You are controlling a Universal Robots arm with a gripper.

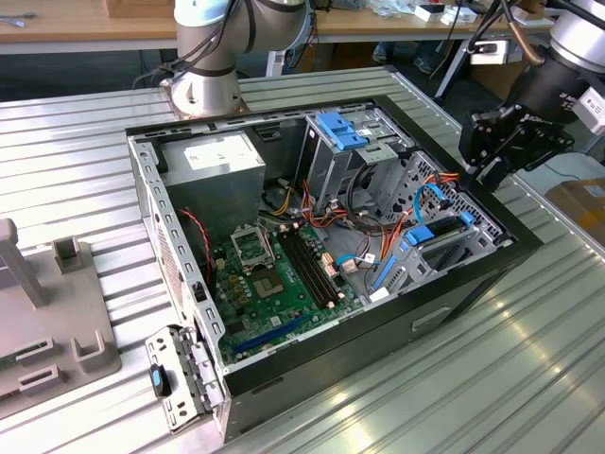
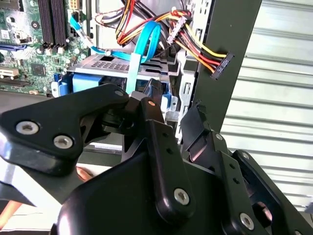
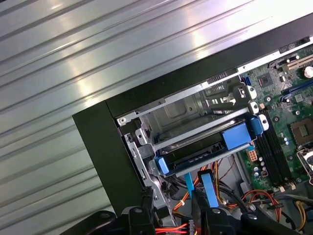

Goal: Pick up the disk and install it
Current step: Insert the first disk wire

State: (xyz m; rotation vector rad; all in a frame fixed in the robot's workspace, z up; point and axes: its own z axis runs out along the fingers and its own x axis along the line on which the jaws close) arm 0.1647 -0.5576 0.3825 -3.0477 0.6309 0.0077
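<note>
Gripper (image 1: 480,172) aloft beside computer case (image 1: 444,303) rim, near seated disk (image 3: 195,151).

Legibility check: no text, number or sign can be read in any view.

- A white label (image 1: 219,151) on the grey box (image 1: 248,178) inside the computer case (image 1: 378,331) carries print too fine to make out.
- A white sticker (image 1: 594,106) on the arm (image 1: 575,40) bears dark marks that cannot be read.
- The white markings on the motherboard (image 1: 274,284) are likewise indistinct in the exterior view and in both wrist views.
</note>
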